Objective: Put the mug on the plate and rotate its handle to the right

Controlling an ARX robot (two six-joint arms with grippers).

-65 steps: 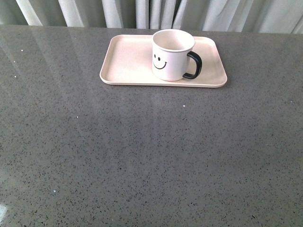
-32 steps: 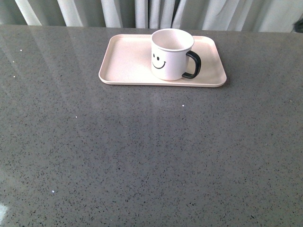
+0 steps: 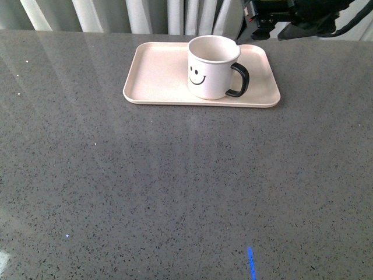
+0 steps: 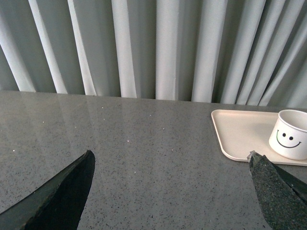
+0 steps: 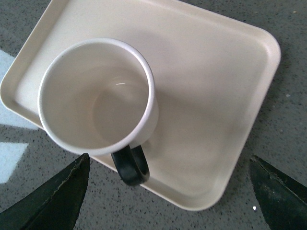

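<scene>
The mug [image 3: 213, 67] stands upright on the plate [image 3: 157, 76], handle [image 3: 240, 80] pointing right, just below my right jaws — spread wide, holding nothing — while my left jaws, equally wide, hang well off to the plate's left, so the right pair is nearer.

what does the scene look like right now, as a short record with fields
mug: upright on the plate, empty, smiley face toward the front camera
handle: points right in the front view
plate: on the grey table, far side, near the curtain
left gripper: open, holds nothing, away from the plate
right gripper: open, holds nothing, above the mug
</scene>
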